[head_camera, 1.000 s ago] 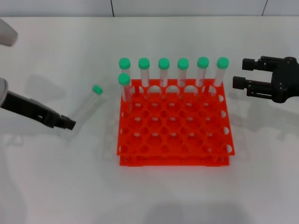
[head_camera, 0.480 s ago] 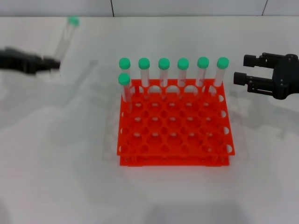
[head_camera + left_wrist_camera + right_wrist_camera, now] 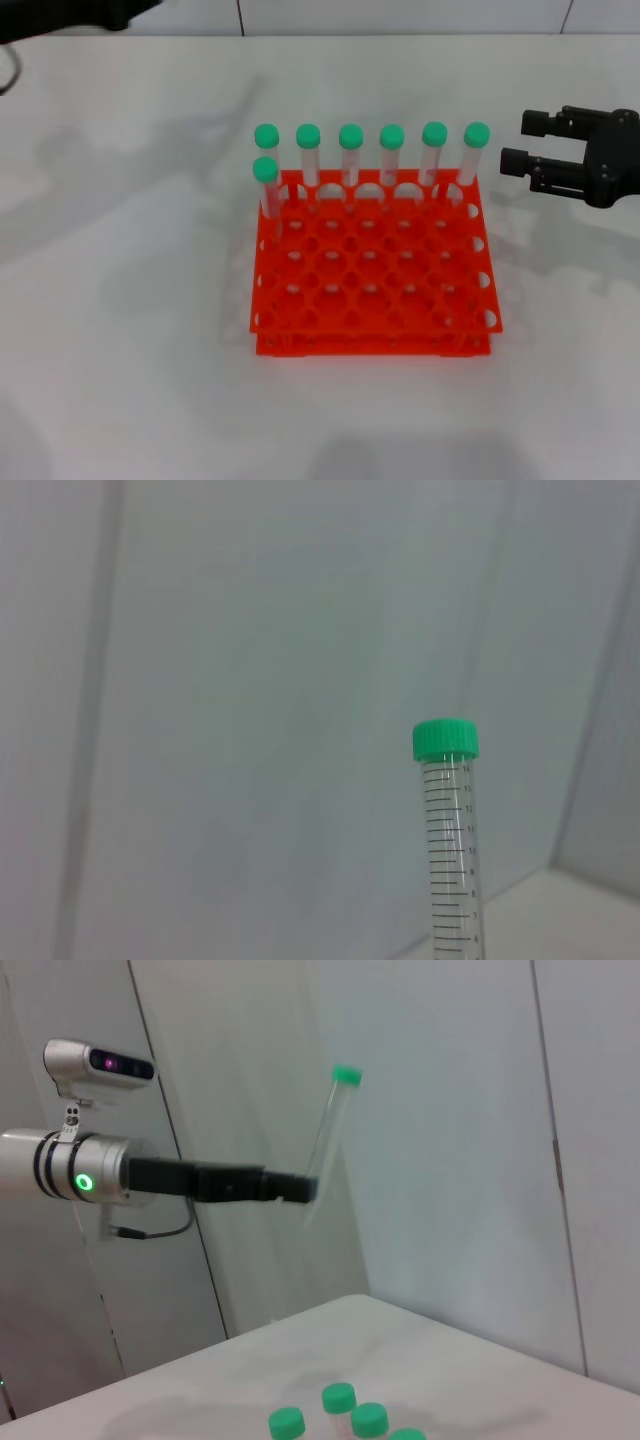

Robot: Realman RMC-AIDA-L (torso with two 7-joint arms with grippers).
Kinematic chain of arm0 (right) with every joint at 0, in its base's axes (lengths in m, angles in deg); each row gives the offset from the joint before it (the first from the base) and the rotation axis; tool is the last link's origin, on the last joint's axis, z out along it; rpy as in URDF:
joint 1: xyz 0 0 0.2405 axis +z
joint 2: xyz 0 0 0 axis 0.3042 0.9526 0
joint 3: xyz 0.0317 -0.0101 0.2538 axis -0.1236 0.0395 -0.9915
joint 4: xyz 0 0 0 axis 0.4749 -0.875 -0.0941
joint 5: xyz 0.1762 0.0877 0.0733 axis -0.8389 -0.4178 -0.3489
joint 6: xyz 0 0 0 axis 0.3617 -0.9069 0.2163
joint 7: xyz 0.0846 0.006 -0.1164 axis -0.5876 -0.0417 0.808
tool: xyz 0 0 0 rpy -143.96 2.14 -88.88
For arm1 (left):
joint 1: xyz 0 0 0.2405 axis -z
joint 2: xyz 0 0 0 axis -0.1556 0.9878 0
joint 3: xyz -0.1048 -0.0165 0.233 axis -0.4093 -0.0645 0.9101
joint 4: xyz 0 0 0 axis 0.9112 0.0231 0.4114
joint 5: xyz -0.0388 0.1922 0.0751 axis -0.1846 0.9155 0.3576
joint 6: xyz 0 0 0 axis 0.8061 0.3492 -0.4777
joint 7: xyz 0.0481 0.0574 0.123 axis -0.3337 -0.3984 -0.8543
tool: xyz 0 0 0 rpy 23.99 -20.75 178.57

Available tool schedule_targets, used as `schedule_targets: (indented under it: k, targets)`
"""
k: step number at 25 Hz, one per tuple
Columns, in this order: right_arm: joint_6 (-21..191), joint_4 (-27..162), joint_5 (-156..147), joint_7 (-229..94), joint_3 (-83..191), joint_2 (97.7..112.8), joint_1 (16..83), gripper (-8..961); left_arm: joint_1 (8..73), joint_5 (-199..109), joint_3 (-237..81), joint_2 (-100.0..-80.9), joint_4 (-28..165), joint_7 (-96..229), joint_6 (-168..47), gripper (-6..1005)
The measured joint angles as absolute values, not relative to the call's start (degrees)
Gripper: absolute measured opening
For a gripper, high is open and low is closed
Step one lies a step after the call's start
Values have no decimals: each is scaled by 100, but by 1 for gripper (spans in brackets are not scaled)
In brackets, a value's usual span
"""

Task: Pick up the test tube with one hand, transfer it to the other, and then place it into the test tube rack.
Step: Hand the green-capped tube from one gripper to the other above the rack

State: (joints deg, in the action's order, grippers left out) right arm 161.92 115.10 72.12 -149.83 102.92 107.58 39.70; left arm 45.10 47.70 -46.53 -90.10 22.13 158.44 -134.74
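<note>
The test tube (image 3: 328, 1132), clear with a green cap, is held tilted high in the air by my left gripper (image 3: 304, 1188), on the arm with the green light ring. The tube's cap end also shows in the left wrist view (image 3: 449, 810). In the head view only the left gripper's dark end (image 3: 125, 10) shows at the top left corner, and the tube is out of view there. The orange-red test tube rack (image 3: 370, 343) stands mid-table. My right gripper (image 3: 522, 141) hovers open and empty just right of the rack's back corner.
Several green-capped tubes (image 3: 350, 150) stand in the rack's back row, and one (image 3: 266, 185) stands in the second row at its left. Their caps show low in the right wrist view (image 3: 340, 1398). A white wall rises behind the table.
My left gripper has lifted the tube from the table left of the rack, up and away, out of the top of the head view. The right gripper has barely moved.
</note>
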Motion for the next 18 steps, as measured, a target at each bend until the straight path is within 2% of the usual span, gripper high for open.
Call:
schedule_targets:
  k: [9, 18]
  targets:
    - [16225, 11538, 7212, -14980, 10216, 10759, 3961, 609, 5044, 4498, -4401, -9156, 3118, 15126, -13517, 181]
    - [16292, 11558, 7131, -14919, 10217, 10754, 3998, 607, 5177, 4442, -3681, -9287, 3309, 14965, -13621, 180]
